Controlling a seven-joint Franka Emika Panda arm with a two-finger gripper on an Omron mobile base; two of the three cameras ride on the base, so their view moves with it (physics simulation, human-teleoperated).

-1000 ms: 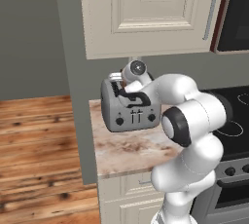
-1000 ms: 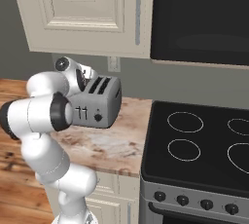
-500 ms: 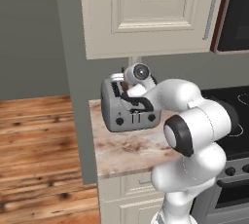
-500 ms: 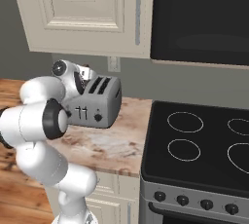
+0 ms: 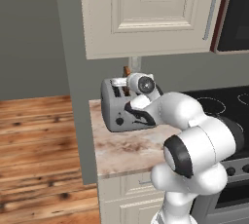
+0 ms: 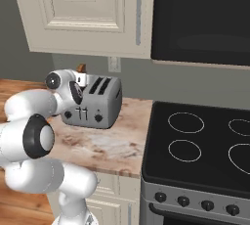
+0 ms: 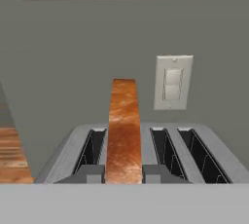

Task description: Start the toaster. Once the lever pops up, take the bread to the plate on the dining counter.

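While the arm reaches over the toaster (image 5: 120,109), its end effector (image 7: 124,173) sits low at the top of that toaster, one finger on each side of the bread (image 7: 123,130). The fingers (image 7: 90,173) stand just beside the slice's two faces, close enough that they look closed on it, though actual contact cannot be told for sure. The bread stands upright in the second slot from the left as the hand view shows it, rising well above the toaster's top. Three other slots are open and dark. Behind, on the grey wall, is a pale switch plate (image 7: 172,82).

From the right base view the toaster (image 6: 95,102) stands on the marbled worktop (image 6: 113,144), near its back, to the left of a black stove (image 6: 205,146). A brown tip of the bread (image 6: 81,67) shows above the wrist. Cream cabinets (image 5: 151,11) hang overhead. To the left lies a wooden floor (image 5: 36,140).
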